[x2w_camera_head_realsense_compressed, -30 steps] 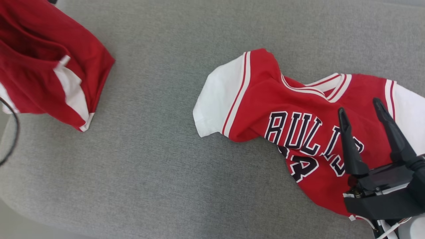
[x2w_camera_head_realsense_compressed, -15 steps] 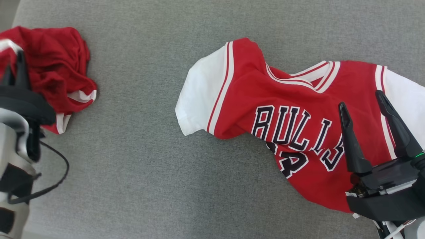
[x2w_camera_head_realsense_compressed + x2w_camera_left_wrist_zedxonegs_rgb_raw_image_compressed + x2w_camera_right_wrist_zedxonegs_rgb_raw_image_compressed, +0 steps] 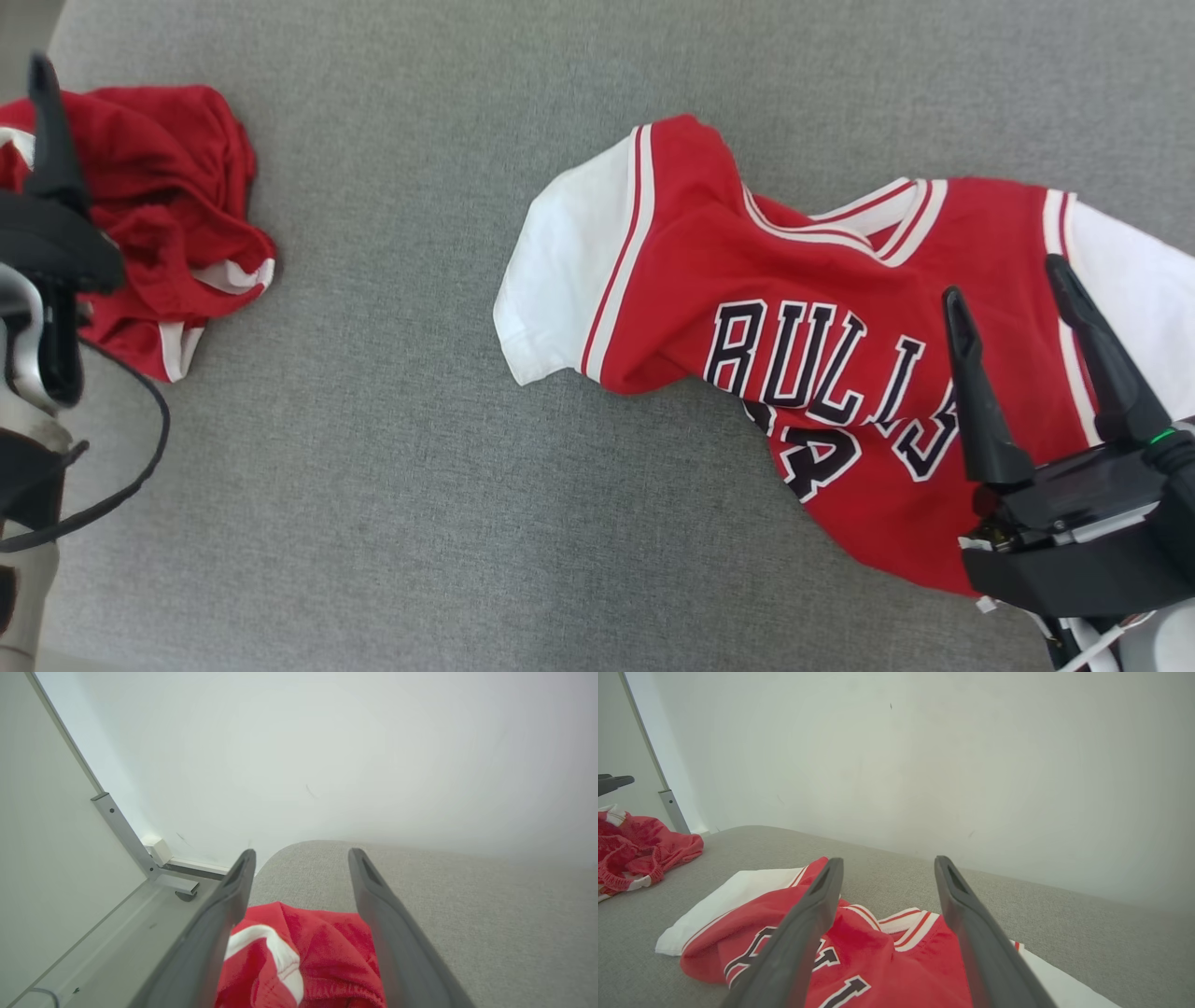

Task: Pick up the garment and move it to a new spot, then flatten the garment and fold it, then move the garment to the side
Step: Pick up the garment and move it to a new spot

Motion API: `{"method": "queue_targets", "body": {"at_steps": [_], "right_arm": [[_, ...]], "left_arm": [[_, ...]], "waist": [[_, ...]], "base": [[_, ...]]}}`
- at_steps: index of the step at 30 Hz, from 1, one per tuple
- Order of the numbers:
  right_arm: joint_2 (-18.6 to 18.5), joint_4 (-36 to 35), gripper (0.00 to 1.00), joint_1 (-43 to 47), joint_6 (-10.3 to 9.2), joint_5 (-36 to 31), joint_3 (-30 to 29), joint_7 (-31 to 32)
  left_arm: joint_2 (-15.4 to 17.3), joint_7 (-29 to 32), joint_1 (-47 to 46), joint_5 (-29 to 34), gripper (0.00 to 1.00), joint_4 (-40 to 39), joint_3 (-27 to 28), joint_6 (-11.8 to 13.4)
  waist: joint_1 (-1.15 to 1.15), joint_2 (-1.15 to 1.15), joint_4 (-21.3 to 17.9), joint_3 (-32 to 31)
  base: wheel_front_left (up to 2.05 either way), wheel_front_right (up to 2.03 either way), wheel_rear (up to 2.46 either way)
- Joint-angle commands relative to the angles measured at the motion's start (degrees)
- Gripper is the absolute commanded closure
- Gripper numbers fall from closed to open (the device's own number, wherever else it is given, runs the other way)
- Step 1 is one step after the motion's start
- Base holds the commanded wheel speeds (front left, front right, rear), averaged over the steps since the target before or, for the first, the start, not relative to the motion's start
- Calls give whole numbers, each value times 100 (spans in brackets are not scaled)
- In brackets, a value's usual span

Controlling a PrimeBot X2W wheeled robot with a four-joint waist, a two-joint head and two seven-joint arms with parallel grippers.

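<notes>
**Q:** Where is the garment?
**A:** The garment, red with white trim, lies crumpled at the far left of the grey cushion, near its edge. In the left wrist view it sits low between the two fingers, with bare cushion beyond it.

**Q:** State of the left gripper?
**A:** The left gripper has its jaws spread wide. The fingers run along either side of the garment. Whether they touch the cloth cannot be told, but they are not pinching it.

**Q:** And the right gripper?
**A:** The right gripper has its jaws spread and holds nothing. It hangs over the lower right part of the jersey, fingers pointing towards the collar.

**Q:** How does the jersey lie?
**A:** It is on the right half of the cushion, well apart from the garment. It lies chest up, rumpled, with its dark lettering partly folded under. One white sleeve reaches towards the cushion's middle, and the other runs off the right edge of the head view.

**Q:** Surroundings?
**A:** A pale wall rises behind the cushion, with a metal post at its left. A black cable loops beside the left arm.
</notes>
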Motion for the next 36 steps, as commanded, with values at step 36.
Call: {"method": "queue_targets", "body": {"at_steps": [36], "right_arm": [[828,1979,0,658,-13,369,-341,-1114]], "left_arm": [[-459,-14,3672,1069,0,-3718,534,233]], "waist": [[0,0,-1614,-2255]], "base": [[0,0,0]]}}
